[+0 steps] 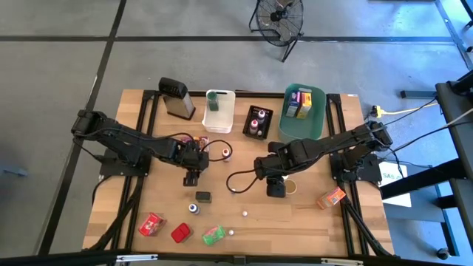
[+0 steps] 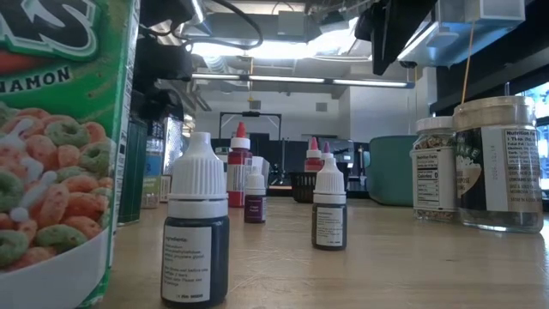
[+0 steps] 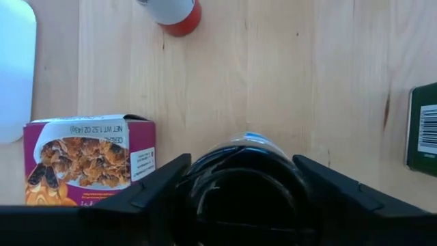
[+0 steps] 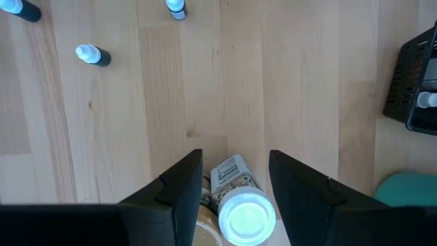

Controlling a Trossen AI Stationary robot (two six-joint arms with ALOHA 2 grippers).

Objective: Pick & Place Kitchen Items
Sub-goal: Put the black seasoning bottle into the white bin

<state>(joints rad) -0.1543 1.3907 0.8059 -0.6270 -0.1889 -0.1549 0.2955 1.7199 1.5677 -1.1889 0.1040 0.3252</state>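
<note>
Purple cereal box point(image 3: 89, 160) reads "NET WT 1.52 OZ (43g)".

Two matte-black jointed arms; black cable loops beside the right arm point(image 1: 325, 151); left arm point(image 1: 126, 139) identical.

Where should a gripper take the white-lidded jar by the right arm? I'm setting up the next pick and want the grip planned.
Probably around the body just below the lid, coming straight down. The white-lidded jar stands upright on the table, its round lid facing up, and the right gripper already hangs above it with a finger on either side. Only one side looks clear enough; a larger jar stands right against the other.
</note>
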